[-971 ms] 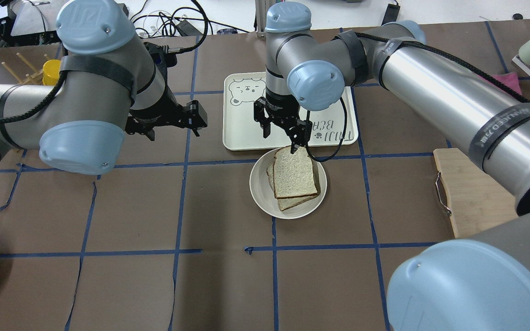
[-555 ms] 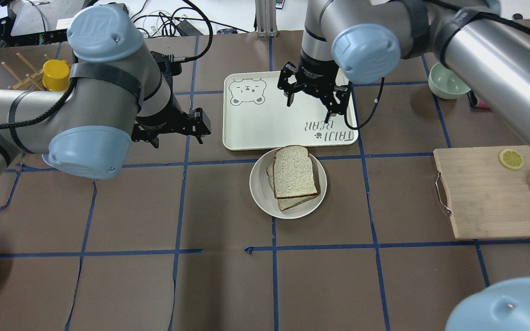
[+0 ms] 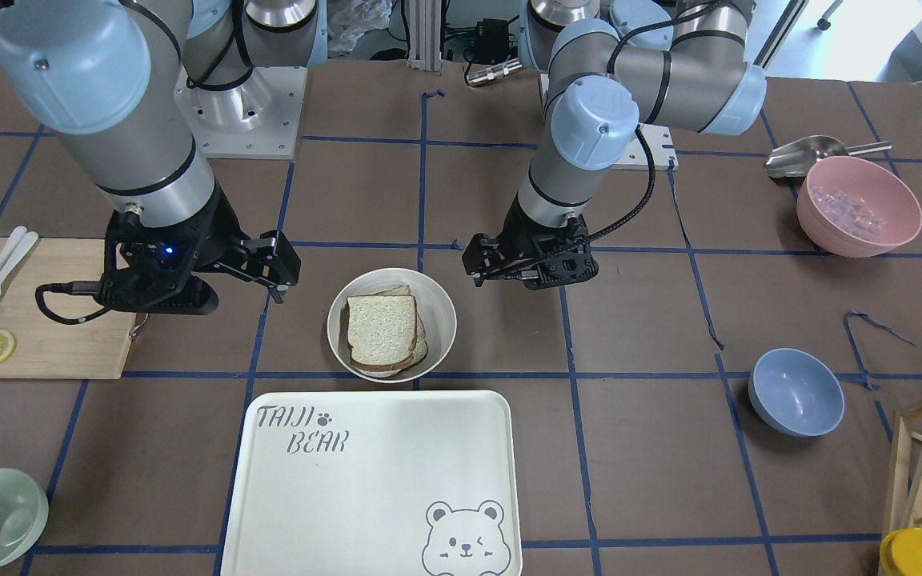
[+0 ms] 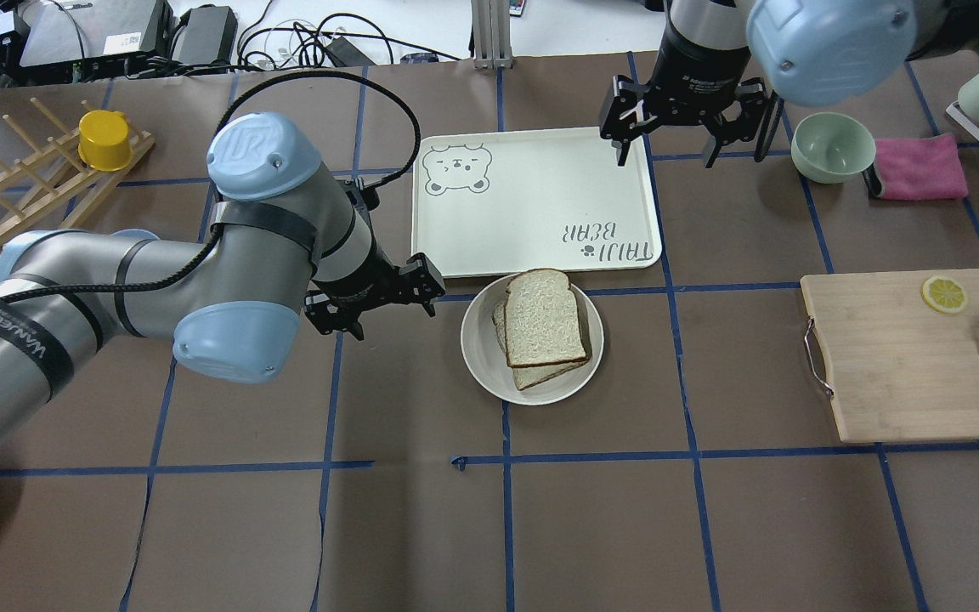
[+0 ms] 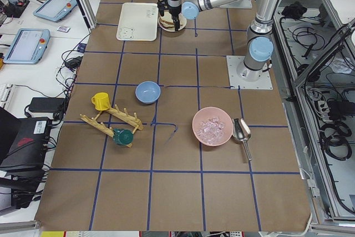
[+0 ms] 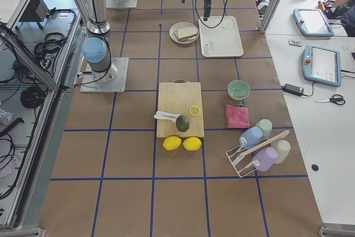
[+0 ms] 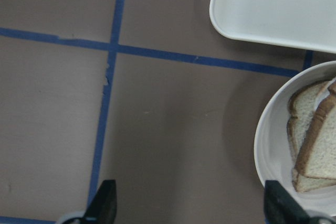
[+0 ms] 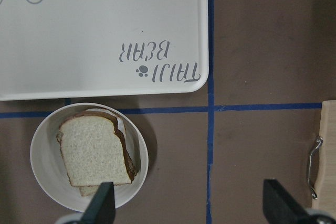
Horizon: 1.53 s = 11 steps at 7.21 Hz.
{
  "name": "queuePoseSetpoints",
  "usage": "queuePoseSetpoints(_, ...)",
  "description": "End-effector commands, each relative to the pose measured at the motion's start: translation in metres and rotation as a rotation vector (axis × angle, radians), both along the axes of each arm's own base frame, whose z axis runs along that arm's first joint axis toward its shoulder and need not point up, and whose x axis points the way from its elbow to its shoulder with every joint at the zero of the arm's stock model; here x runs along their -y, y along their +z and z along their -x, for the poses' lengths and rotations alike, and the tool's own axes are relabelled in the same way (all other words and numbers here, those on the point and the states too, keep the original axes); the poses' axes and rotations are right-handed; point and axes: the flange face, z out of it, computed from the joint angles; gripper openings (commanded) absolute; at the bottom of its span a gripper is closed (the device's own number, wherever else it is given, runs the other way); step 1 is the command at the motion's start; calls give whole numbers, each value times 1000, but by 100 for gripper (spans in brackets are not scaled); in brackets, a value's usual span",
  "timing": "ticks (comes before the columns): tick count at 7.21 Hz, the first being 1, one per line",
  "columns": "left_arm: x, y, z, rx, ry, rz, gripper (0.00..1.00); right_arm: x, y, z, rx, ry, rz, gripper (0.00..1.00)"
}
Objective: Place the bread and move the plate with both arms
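Silver-grey, my left arm [image 4: 99, 280] hangs low over the table. Ahead lies the bear tray [image 4: 523, 204], and just beside its near edge sits the plate [image 4: 477, 340], bread [image 4: 545, 319] stacked inside. The left gripper [image 4: 393, 319], spread wide and empty, has the plate immediately to its right. The right gripper [image 4: 666, 157], also spread and empty, is well apart.
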Motion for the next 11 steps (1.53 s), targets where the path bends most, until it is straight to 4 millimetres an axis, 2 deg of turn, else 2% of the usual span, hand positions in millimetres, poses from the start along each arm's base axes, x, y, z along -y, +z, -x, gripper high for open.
queuePoseSetpoints(1, -4, -46, 43, -9, 102, -29, 98, -25, 23, 8, -33, 31, -31, 100)
queuePoseSetpoints(2, -5, -64, 62, -12, 110, -15, 98, -24, 25, 19, -43, 16, -31, 100)
queuePoseSetpoints(4, -2, -81, 70, -14, 112, -10, 98, -26, 31, 29, -44, -4, -27, 100)
queuePoseSetpoints(6, -6, -101, 79, -3, 111, -30, 94, -35, 44, 42, -46, -25, -27, 100)
queuePoseSetpoints(7, -6, -97, 78, 1, 110, -20, 88, -38, 48, 43, -44, -25, -18, 100)
queuePoseSetpoints(8, -7, -97, 78, 2, 105, -19, 77, -39, 51, 42, -40, -4, -14, 100)
queuePoseSetpoints(9, -6, -95, 79, -2, 105, -16, 74, -42, 55, 43, -41, 14, -5, 100)
queuePoseSetpoints(10, -5, -88, 77, -8, 105, -5, 75, -43, 55, 42, -36, 28, -8, 100)
queuePoseSetpoints(11, -7, -89, 76, -3, 101, -8, 75, -42, 55, 43, -40, 43, -7, 100)
